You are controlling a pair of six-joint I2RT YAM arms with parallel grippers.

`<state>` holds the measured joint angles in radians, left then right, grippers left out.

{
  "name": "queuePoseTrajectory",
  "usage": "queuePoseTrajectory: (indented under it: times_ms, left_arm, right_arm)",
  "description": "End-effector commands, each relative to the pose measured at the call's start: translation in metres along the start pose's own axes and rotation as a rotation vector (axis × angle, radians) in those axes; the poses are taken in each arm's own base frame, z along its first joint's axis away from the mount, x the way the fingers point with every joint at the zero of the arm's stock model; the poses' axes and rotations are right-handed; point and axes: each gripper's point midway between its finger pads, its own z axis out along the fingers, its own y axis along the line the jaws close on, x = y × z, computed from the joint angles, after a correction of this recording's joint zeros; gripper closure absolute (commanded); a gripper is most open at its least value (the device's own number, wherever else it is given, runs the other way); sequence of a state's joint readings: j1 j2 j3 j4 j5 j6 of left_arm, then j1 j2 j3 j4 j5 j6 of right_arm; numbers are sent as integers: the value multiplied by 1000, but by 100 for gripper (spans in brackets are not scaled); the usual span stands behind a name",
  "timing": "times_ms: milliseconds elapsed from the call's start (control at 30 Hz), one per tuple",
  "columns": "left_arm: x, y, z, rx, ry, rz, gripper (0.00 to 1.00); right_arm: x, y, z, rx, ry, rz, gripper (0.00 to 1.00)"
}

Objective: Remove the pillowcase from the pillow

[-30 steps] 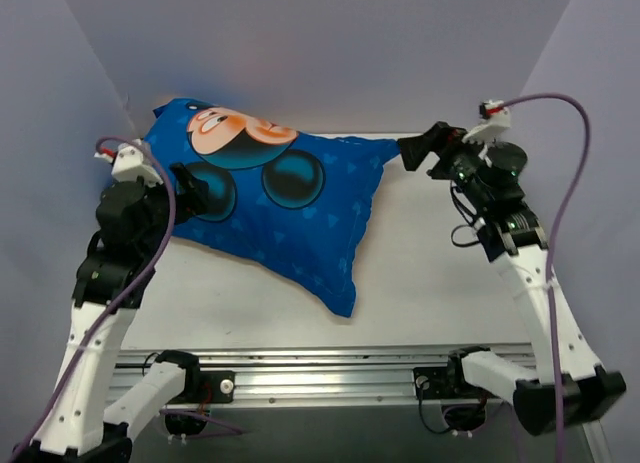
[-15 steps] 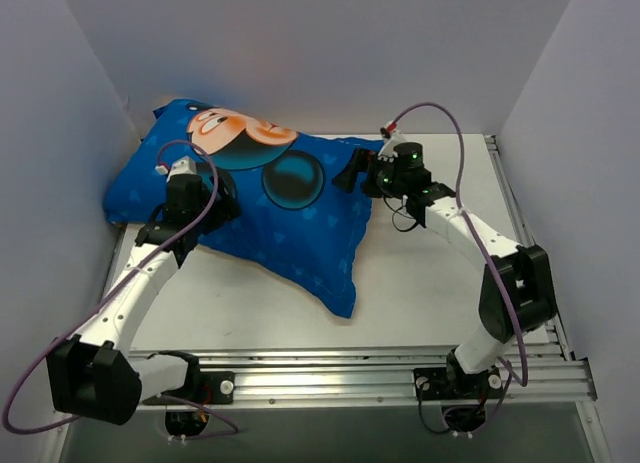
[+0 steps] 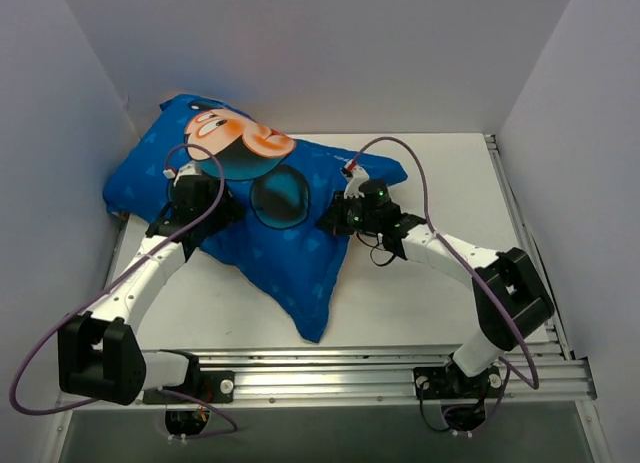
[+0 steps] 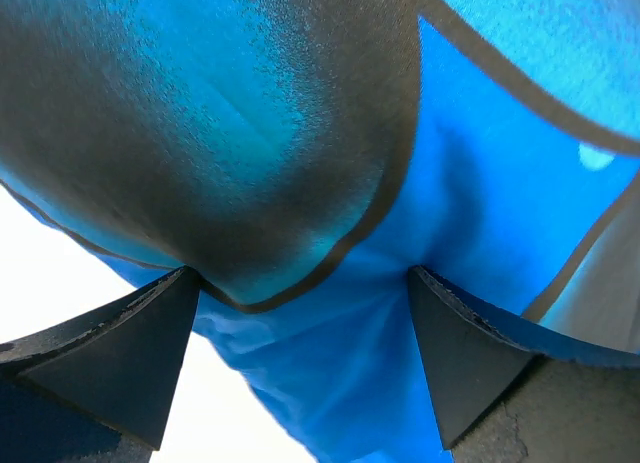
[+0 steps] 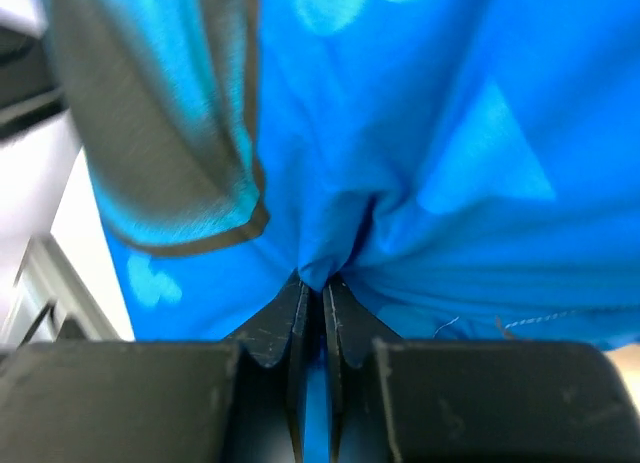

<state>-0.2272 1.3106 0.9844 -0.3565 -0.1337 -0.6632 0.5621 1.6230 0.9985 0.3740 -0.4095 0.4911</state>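
Note:
The blue pillowcase [image 3: 285, 258] with the cartoon mouse print lies plump across the left half of the white table, one corner pointing at the front edge. The pillow is hidden inside it. My left gripper [image 3: 214, 205] rests on the case's left part, jaws wide open; in the left wrist view the fingers [image 4: 140, 353] straddle blue fabric [image 4: 470, 193] without pinching it, the left gripper [image 4: 302, 283] spread around it. My right gripper [image 3: 331, 221] sits at the case's right edge. In the right wrist view the right gripper [image 5: 312, 283] is shut on a pinched fold of the pillowcase [image 5: 450, 133].
Bare white table [image 3: 440, 183] extends to the right of the pillowcase. Grey walls close in on the left, back and right. An aluminium rail [image 3: 330, 368] with the arm bases runs along the front edge.
My right gripper moved left and down onto the pillowcase and shut on a fold of it. The case's front corner shifted left. The left gripper stayed open on the fabric.

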Motion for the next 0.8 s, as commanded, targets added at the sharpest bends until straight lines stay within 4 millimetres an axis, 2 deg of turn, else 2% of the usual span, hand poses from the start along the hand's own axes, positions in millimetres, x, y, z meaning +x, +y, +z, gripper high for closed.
queuePoseTrajectory:
  times_ms: [0,100,133,300,333,367,433,467,533,567,600,633,667,700,733,767]
  left_arm:
    - [-10,-9,-18,48,-38,-5,6]
    - [-13,-2,-38,34,-55,7,6]
    - [-18,-1,-49,39,-85,9,6]
    - [-23,9,-78,26,-126,13,6]
    - [-22,12,-80,15,-124,15,6]
    - [-22,13,-82,13,-127,17,6]
    - [-24,17,-87,0,-134,21,6]
    - [-25,17,-88,-2,-137,24,6]
    - [-28,19,-89,-10,-143,29,6]
    - [-30,19,-90,-8,-145,34,6]
    - [-30,19,-89,-10,-142,37,6]
    - [-32,20,-89,-16,-143,39,6]
    - [-34,20,-88,-18,-140,40,6]
    - [-35,21,-87,-17,-138,49,6]
    - [-34,21,-85,-21,-127,56,6]
    - [-36,23,-84,-26,-128,61,6]
  right_arm:
    - [62,28,-26,-47,180,3,100]
    - [81,46,-55,-66,227,-16,100]
    - [81,56,-67,-91,223,-36,100]
    - [127,96,-121,-230,421,-123,100]
    - [130,103,-129,-261,443,-143,100]
    - [135,114,-139,-325,473,-178,93]
    - [125,129,-155,-369,479,-224,80]
    - [118,133,-159,-376,469,-248,64]
    - [91,145,-165,-377,412,-335,45]
    - [81,149,-166,-373,386,-362,30]
    - [71,148,-162,-354,364,-396,23]
    - [47,157,-162,-354,303,-420,17]
    - [35,158,-159,-340,276,-428,7]
    - [25,153,-148,-314,267,-428,3]
    - [2,156,-144,-296,215,-432,0]
    - [-19,141,-137,-248,183,-398,0]
